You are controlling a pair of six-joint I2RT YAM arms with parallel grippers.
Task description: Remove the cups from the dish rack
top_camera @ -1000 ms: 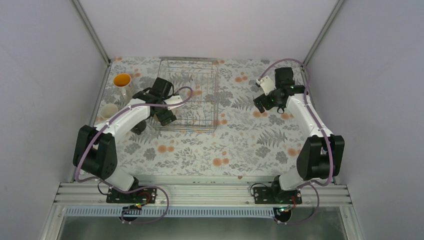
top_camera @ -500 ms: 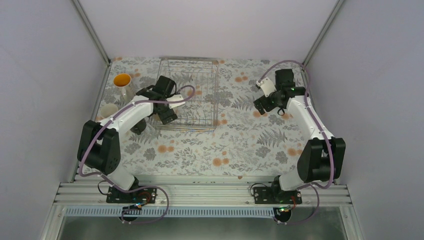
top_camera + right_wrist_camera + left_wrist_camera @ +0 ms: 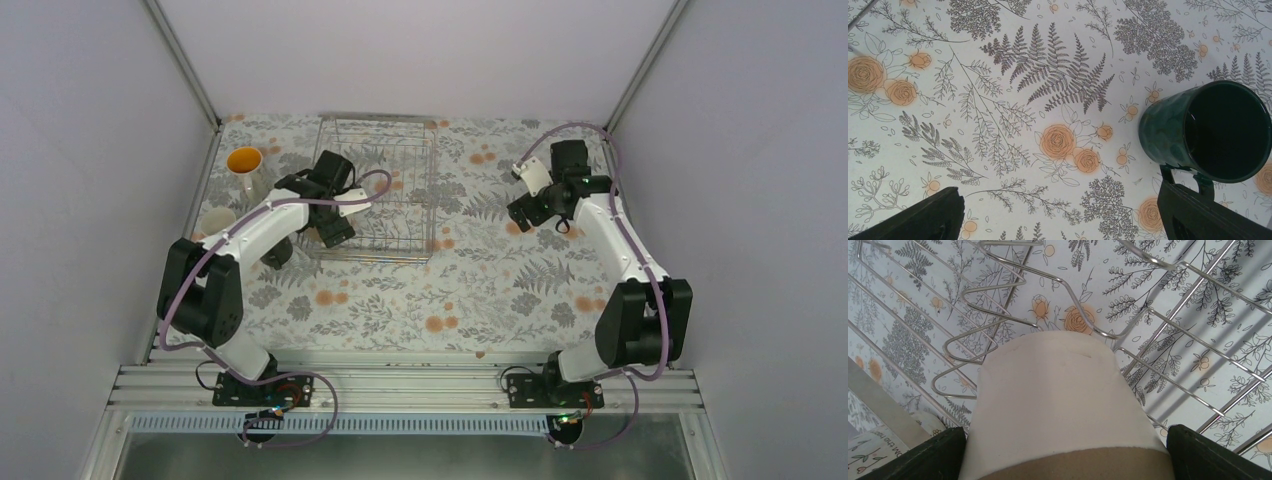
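Dish rack (image 3: 395, 180): thin bright metal wire, smooth, shiny w/ glints along the bends. Cream mug (image 3: 1063, 405): looks ceramic, smooth matt off-white wall, duller tan band at the near edge. Dark green mug (image 3: 1208, 130): glossy glaze, dimpled outer wall catching light, inside smooth and v. dark. Table cover (image 3: 998, 75): flat matt floral print, no sheen; cloth or paper, can't tell. Right gripper (image 3: 1060, 210): fingers (image 3: 913, 217) matt black plastic, slightly grainy. Left arm (image 3: 262, 225): white plastic shell, semi-gloss, black joints. Near-edge rail (image 3: 400, 382): ribbed bare aluminium, dull silver.
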